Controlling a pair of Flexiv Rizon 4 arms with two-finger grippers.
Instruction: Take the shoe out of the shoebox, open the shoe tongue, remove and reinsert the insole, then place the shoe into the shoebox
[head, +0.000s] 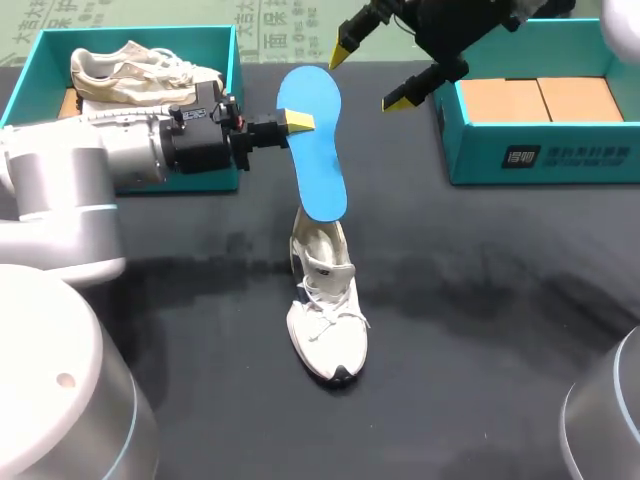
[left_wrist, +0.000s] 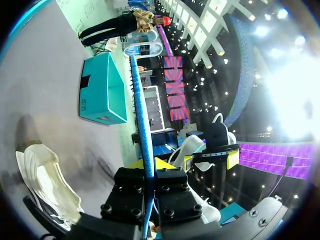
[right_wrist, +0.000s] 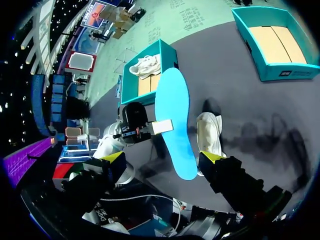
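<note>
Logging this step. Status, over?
Left gripper shut on blue insole, held on end above the shoe on the table. Right gripper open beside the insole's top end, not touching. Nothing between insole and shoe.

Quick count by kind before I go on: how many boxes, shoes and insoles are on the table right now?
Boxes: 2, the teal left box and the teal right box
Shoes: 2, a shoe on the table and a shoe in the left box
Insoles: 1, the blue insole, gripped by the left end effector
Total: 5
</note>
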